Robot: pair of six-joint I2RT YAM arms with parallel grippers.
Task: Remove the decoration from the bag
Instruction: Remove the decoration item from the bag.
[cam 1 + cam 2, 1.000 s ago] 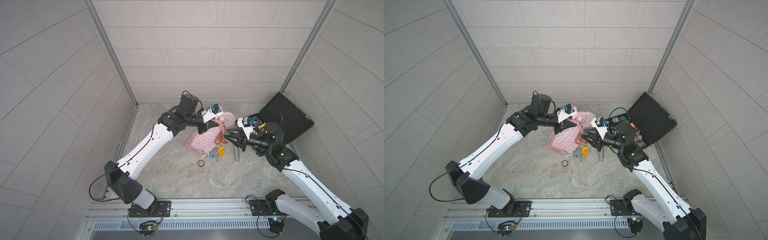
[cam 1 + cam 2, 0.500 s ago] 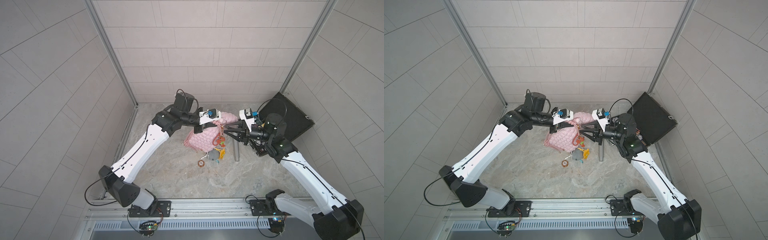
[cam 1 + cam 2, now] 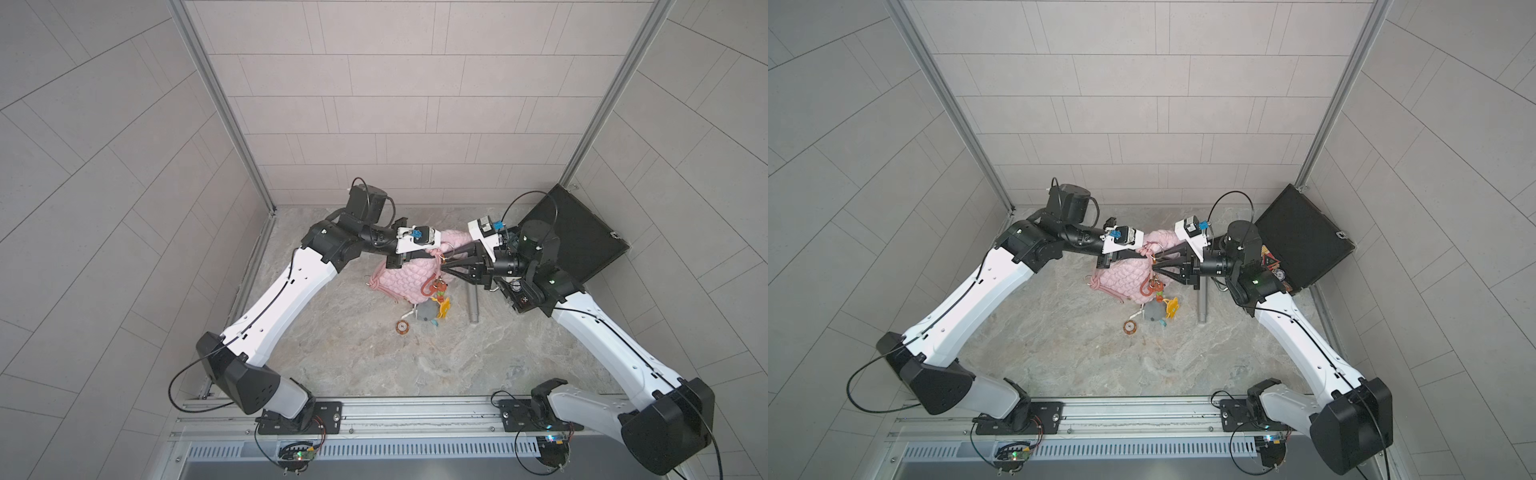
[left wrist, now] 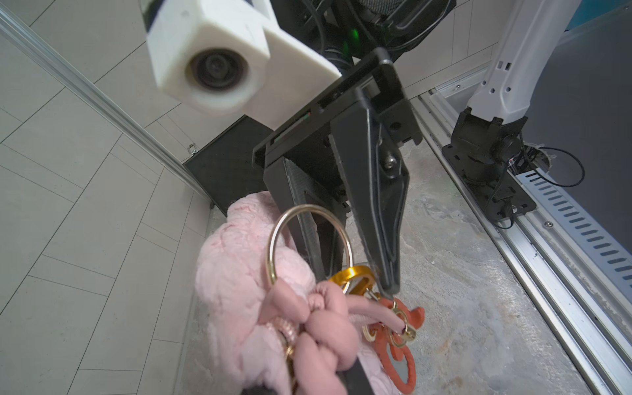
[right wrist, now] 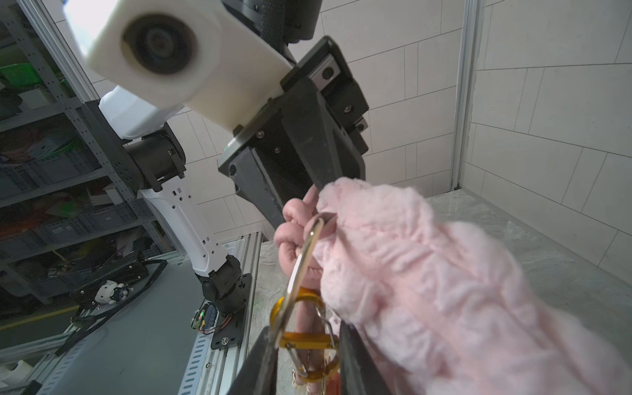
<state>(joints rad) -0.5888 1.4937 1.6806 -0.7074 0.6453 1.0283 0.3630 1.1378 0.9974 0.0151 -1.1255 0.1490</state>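
Grey marbled tabletop (image 3: 374, 365), pale tiled walls (image 3: 395, 104); left gripper (image 5: 299, 205) clamps the cord (image 4: 321, 328) of the bag (image 3: 405, 278), right gripper (image 4: 357, 278) pinches the gold clip (image 5: 301, 338).

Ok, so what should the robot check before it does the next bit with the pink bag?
1. Left gripper pinching the strap knot: ok.
2. Right gripper has the gold clip between its fingers: ok.
3. Clip squeezed tight: cannot tell.
4. Clip off the bag ring: not ok, looks hooked on.
5. Dangling toys apart from the grey tube: ok.
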